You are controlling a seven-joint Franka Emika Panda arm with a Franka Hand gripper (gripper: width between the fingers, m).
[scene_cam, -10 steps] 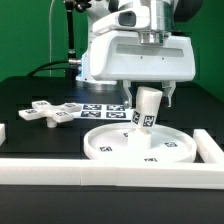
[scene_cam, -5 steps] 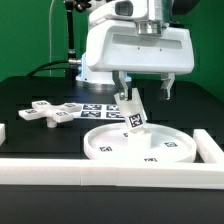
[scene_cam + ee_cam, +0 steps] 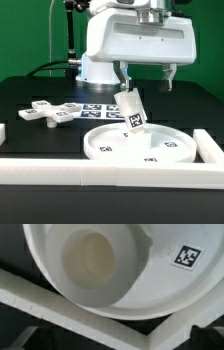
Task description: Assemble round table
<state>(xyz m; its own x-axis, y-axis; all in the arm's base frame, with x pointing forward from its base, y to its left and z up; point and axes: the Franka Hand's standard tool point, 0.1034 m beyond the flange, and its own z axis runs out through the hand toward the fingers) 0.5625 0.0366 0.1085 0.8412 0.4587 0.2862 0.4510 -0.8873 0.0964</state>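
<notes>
Running along the bottom of the frame, nearest to me, is a long white border rail [image 3: 110, 172]. A second rail [image 3: 209, 148] comes forward at the lower right.

Just behind the front rail, the round disc [image 3: 172, 136] of the round table lies flat on the black table [image 3: 30, 92], low and a little right of centre. Its raised rim faces up and small square tags are scattered over its face.

The short thick cylinder [image 3: 131, 110] stands near the disc's middle, toward its back. It tilts plainly, with its top leaning toward the exterior view's left and a tag showing on its side.

Further back, at middle left, the cross-shaped piece [image 3: 50, 112] lies flat and well apart from the disc. The marker board [image 3: 100, 108] lies flat between the cross and the cylinder, partly hidden behind the cylinder.

Above all this hangs the gripper [image 3: 146, 82] under its big white housing. Its fingers [image 3: 122, 78] are spread wide with nothing between them. The left-hand finger in the frame ends just over the cylinder's top, and I cannot tell whether it touches.

In the wrist view the disc [image 3: 125, 294] fills most of the picture, with the cylinder's hollow top end in front of it and one tag [image 3: 187, 256] showing. White rails [image 3: 60, 308] cross beside its edge.
</notes>
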